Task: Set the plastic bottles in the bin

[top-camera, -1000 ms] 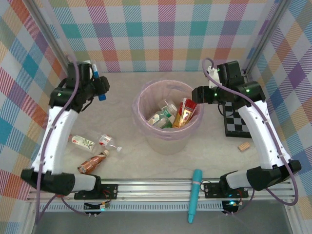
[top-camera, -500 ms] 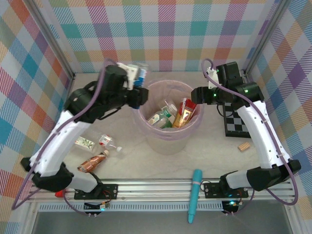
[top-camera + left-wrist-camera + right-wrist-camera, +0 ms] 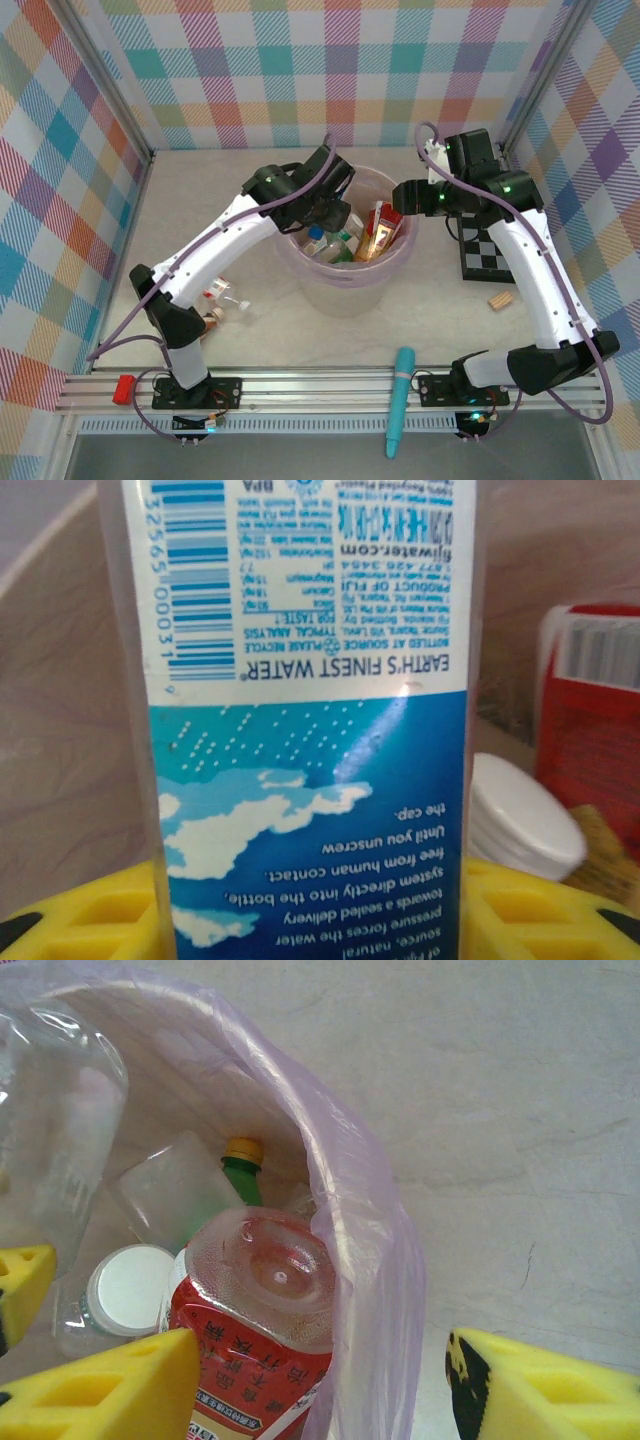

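The task is judged to be well advanced but not finished. The left end effector (image 3: 322, 205) is held over the mouth of the bin (image 3: 345, 292). In the left wrist view its yellow pads (image 3: 80, 920) are seen clamped on either side of a blue-labelled water bottle (image 3: 310, 730). This bottle has not yet been let go. The bin's inner wall and a white cap (image 3: 525, 815) are seen just beyond it, so the release is judged to be the step in hand.

The right end effector (image 3: 403, 196) is placed at the bin's rim, across the opening from the left one. Its jaws are spread apart and nothing is held between them. In the right wrist view one pad (image 3: 110, 1390) is seen inside the rim and the other outside, above the tabletop (image 3: 300, 345), with the pink bag (image 3: 360, 1210) between them. Directly below it a red-labelled bottle (image 3: 260, 1310) and a green bottle (image 3: 240, 1175) with a yellow cap are seen lying in the bin, so several bottles are counted as already delivered.

Work is left on the tabletop. Well apart from the left end effector, back toward its arm's base, a clear bottle (image 3: 222, 293) and a copper-brown bottle (image 3: 212, 318) are seen, both partly hidden by the arm. Whether more bottles are covered there cannot be told.
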`<state>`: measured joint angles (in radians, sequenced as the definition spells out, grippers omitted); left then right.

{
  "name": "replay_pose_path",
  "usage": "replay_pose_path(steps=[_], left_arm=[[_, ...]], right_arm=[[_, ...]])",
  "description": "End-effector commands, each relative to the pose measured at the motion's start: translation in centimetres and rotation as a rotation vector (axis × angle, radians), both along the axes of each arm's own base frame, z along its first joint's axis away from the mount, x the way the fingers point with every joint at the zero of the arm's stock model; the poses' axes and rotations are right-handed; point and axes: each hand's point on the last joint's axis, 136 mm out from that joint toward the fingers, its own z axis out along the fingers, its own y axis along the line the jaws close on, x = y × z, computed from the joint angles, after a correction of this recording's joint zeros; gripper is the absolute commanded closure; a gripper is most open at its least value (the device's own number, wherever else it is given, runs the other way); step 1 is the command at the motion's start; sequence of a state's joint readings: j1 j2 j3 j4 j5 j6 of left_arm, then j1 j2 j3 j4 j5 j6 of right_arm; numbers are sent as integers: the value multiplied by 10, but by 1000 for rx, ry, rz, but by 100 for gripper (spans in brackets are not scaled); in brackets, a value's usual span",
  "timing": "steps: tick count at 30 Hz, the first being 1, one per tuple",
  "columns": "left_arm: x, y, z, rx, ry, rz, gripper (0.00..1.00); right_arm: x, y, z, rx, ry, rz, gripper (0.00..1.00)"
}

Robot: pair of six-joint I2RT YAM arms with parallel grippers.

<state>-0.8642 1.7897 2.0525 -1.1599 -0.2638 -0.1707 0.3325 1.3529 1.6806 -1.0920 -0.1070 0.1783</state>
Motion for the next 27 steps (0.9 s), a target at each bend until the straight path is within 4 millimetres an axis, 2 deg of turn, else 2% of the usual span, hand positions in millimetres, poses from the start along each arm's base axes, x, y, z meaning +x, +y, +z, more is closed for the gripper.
replay_pose_path(steps=[1, 4, 8, 10, 14, 17, 20, 27], left_arm=[[-3, 11, -7, 58, 23, 34, 82], [-7, 8, -17, 57, 64, 20, 74], [-10, 5, -30, 49, 103, 21, 58], [-10, 4, -32, 41, 110, 22, 44], [-11, 1, -25, 9, 104, 20, 26], [-12, 0, -15, -24, 91, 13, 14], [-15, -3, -2, -66, 75, -5, 6], [-23, -7, 48, -215, -2, -50, 7]], right_arm=[[-1, 0, 9, 22, -31, 9, 34], [0, 1, 9, 23, -31, 13, 34], [-1, 1, 7, 24, -28, 14, 34], [-1, 0, 7, 26, -28, 15, 34], [-3, -1, 8, 25, -31, 16, 34], [-2, -2, 8, 26, -30, 13, 34], [-2, -1, 8, 30, -29, 14, 34], [-1, 0, 12, 37, -39, 16, 34]])
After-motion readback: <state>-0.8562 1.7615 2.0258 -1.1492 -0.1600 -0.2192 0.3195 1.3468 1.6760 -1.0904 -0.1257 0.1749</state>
